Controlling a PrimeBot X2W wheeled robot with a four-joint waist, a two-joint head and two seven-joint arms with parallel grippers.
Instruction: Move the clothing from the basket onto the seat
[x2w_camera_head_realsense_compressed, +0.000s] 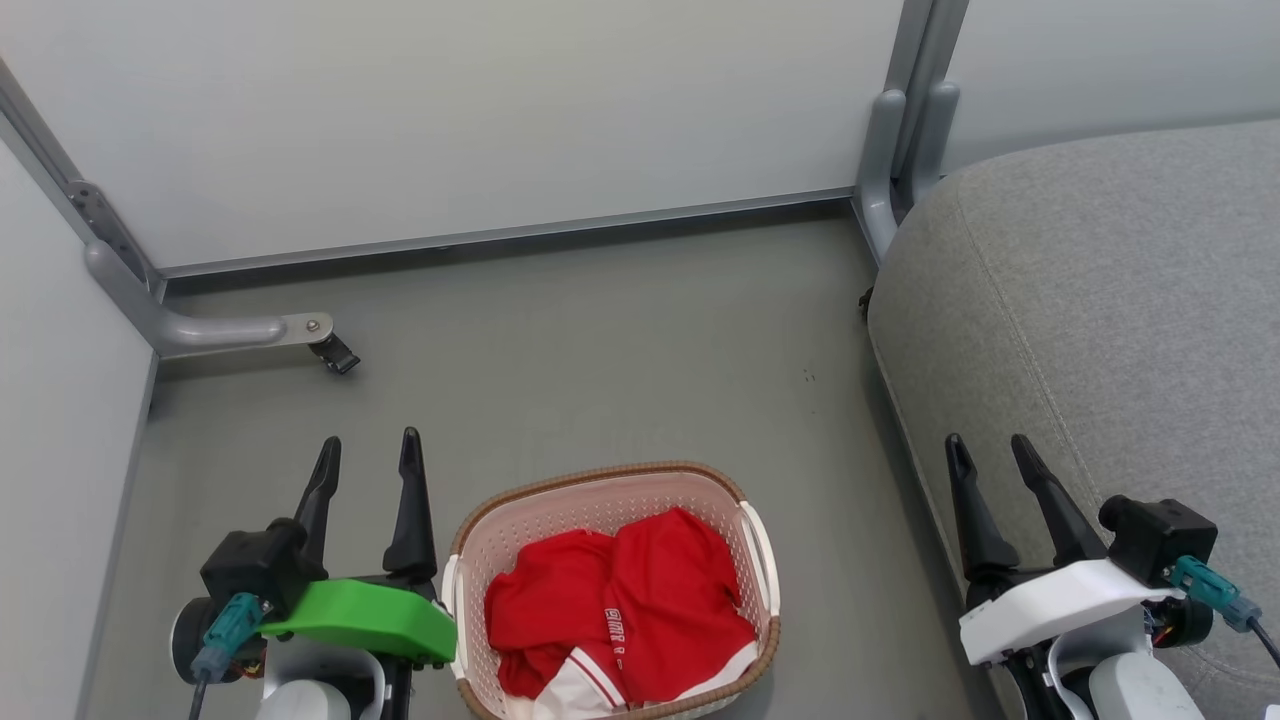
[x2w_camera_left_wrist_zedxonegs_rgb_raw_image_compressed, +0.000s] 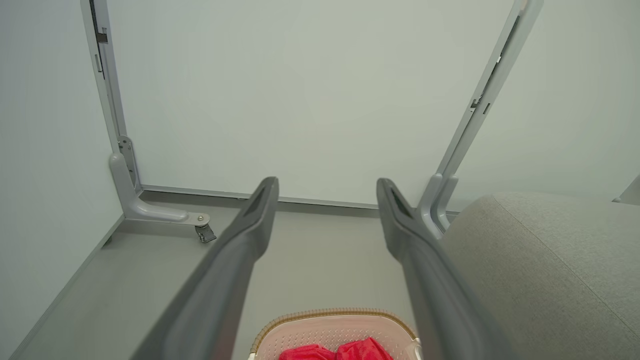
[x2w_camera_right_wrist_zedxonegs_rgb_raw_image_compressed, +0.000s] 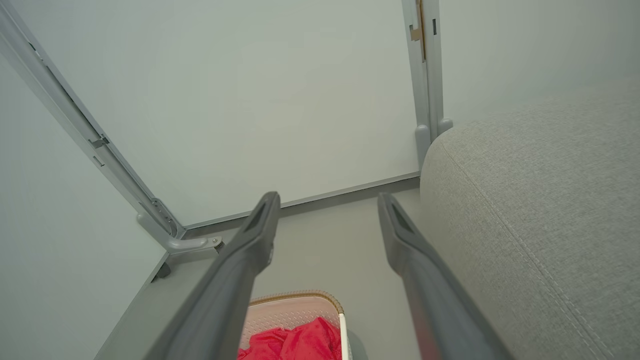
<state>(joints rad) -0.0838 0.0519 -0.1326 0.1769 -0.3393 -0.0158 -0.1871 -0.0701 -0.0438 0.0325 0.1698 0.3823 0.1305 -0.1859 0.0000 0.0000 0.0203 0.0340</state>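
Overhead, white lettering (x2w_camera_head_realsense_compressed: 614, 618) shows on bright red thin-fabric clothing (x2w_camera_head_realsense_compressed: 660, 570) in the oval cream perforated basket (x2w_camera_head_realsense_compressed: 764, 560), between released left tool (x2w_camera_head_realsense_compressed: 369, 441) and right tool (x2w_camera_head_realsense_compressed: 988, 441).

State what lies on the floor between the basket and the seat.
Nothing: in the head view, a bare strip of grey floor separates the basket from the seat.

Bare grey floor (x2w_camera_head_realsense_compressed: 620, 340) is lying open beyond the oval cream perforated basket (x2w_camera_head_realsense_compressed: 560, 505). The big light-grey fabric seat (x2w_camera_head_realsense_compressed: 1100, 300) is crowding the right, and pale partition panels (x2w_camera_head_realsense_compressed: 450, 120) are walling ahead, their grey metal foot (x2w_camera_head_realsense_compressed: 250, 330), possibly castored, jutting in.
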